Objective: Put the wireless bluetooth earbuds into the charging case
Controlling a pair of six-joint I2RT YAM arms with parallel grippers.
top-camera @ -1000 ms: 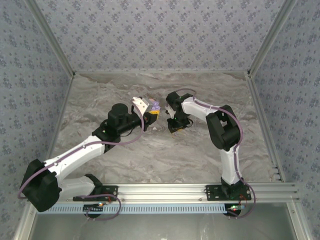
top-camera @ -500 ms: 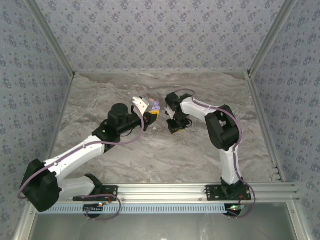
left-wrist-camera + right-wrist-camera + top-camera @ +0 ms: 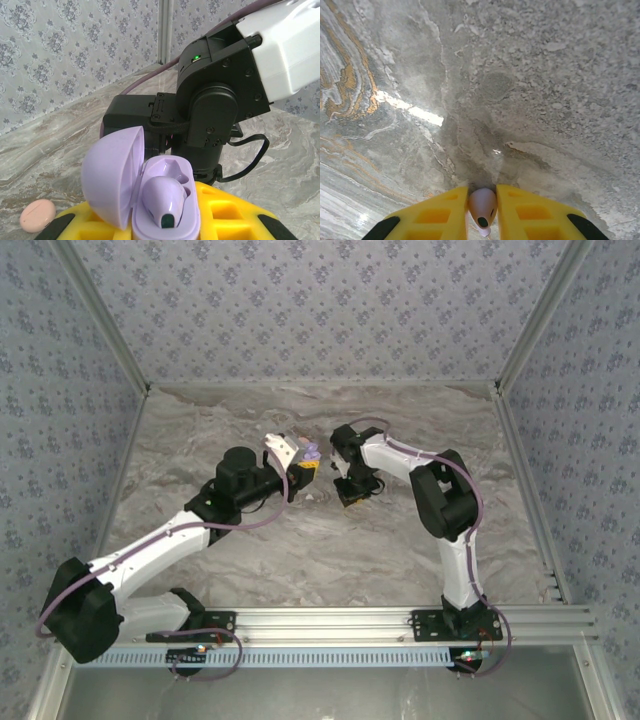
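Note:
My left gripper (image 3: pixel 303 466) is shut on the lilac charging case (image 3: pixel 167 200), which sits between its yellow fingers (image 3: pixel 235 217) with the lid swung open to the left. One lilac earbud (image 3: pixel 165 197) lies seated in the case; the pocket beside it shows bare. My right gripper (image 3: pixel 350 494) points down at the marble table a little right of the case. Its yellow fingers (image 3: pixel 440 212) are shut on a second pale lilac earbud (image 3: pixel 482 204) just above the tabletop.
A pink coin-like disc (image 3: pixel 37 215) lies on the table left of the case. The right arm's black wrist (image 3: pixel 210 105) stands close behind the case. Patterned walls and metal rails (image 3: pixel 520 490) border the marble table (image 3: pixel 300 550).
The right gripper's fingers have closed in on the earbud. Both arms have stayed almost where they were, and the left still holds the open case.

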